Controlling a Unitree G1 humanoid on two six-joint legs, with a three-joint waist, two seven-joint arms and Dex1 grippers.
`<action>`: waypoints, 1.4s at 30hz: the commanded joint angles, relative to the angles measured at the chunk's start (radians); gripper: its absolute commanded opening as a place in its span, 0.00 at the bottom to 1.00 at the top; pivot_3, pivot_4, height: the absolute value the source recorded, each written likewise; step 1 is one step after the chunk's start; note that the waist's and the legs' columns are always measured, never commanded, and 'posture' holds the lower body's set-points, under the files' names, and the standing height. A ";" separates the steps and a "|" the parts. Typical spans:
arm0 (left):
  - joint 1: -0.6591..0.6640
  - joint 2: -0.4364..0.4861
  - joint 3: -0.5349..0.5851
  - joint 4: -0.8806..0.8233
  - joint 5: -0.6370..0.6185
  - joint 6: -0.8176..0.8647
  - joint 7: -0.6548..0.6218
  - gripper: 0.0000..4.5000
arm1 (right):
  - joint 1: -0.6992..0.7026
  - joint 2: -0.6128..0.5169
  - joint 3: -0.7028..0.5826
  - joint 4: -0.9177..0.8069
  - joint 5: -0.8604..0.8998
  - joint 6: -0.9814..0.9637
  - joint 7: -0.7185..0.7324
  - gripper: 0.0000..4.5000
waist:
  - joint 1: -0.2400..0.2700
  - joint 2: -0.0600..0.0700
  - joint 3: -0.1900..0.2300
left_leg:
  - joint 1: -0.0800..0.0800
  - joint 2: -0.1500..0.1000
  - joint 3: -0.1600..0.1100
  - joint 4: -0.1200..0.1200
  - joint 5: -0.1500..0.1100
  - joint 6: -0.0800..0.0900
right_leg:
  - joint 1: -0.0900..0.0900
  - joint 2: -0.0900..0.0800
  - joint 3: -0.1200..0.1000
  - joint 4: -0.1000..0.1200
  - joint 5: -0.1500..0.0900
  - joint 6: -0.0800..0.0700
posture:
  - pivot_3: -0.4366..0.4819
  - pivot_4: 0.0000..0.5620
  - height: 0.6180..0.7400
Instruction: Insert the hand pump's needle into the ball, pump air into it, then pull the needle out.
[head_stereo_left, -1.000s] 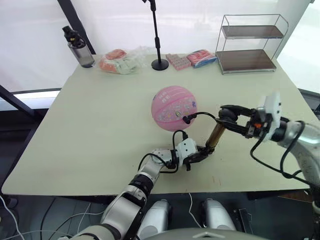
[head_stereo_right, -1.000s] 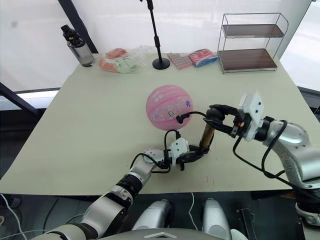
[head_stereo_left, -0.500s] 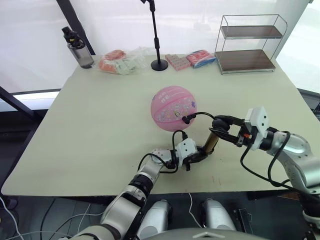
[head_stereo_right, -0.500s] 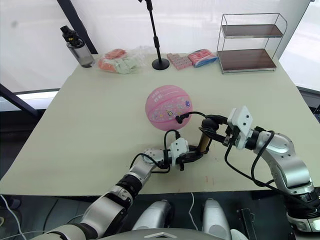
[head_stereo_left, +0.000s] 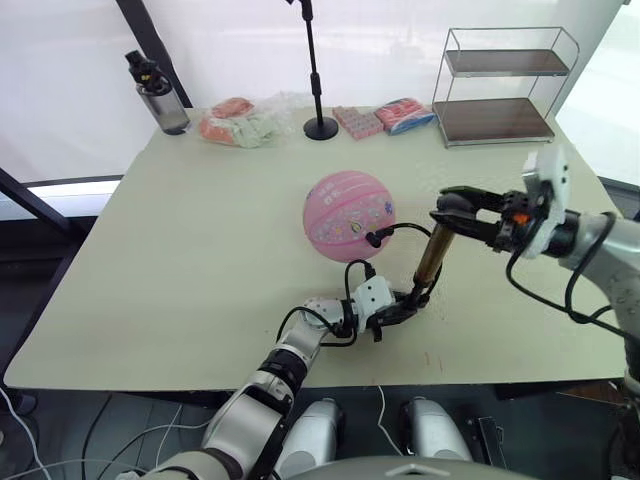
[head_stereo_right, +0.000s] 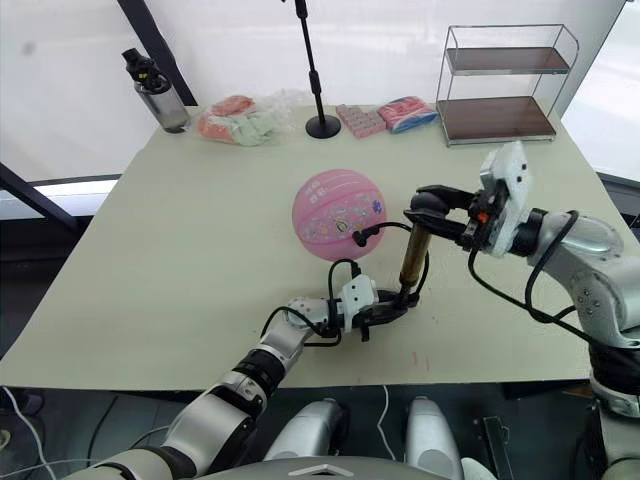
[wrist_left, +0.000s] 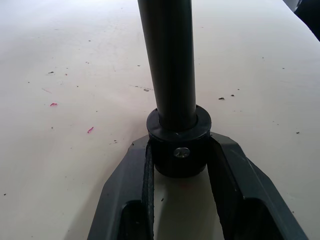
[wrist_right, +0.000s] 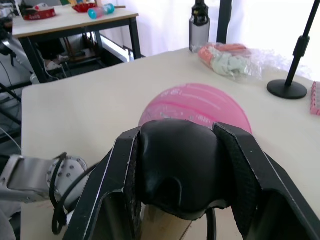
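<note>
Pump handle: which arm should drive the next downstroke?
Right. The right gripper is shut on the hand pump at its raised handle, while the left gripper clamps its base on the table.

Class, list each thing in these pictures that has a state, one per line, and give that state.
ball: round, resting on the table, hose plugged into its side.
hand pump: upright, base on the table.
left gripper: shut on the pump's base.
right gripper: shut on the pump's handle.
wire shelf: upright, both shelves bare.
bottle: upright, capped.

Head eyes overlook the table (head_stereo_left: 200, 250); wrist cameras sit close behind each pincer.
</note>
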 joint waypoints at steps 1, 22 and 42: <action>0.047 0.005 -0.030 0.061 0.036 0.027 -0.014 0.24 | -0.053 -0.016 -0.067 -0.047 0.102 0.027 0.007 0.37 | 0.000 0.000 0.000 | 0.000 0.000 0.000 0.000 0.000 0.000 | 0.000 0.000 0.000 0.000 0.000 0.000 | 0.48 0.27 1.00; 0.043 0.003 -0.030 0.070 0.038 0.025 -0.016 0.24 | -0.248 -0.142 -0.134 0.051 0.130 0.038 0.039 0.37 | 0.004 0.000 0.001 | -0.003 -0.001 0.001 0.000 0.000 0.000 | -0.003 -0.001 0.000 0.000 0.000 0.000 | 0.48 0.27 1.00; 0.049 0.004 -0.028 0.063 0.033 0.026 -0.015 0.24 | 0.097 -0.043 0.039 -0.147 -0.104 -0.205 0.026 0.37 | -0.002 0.001 -0.001 | 0.001 0.000 0.001 0.000 0.000 0.000 | 0.001 0.000 0.000 0.000 -0.001 0.001 | 0.48 0.27 1.00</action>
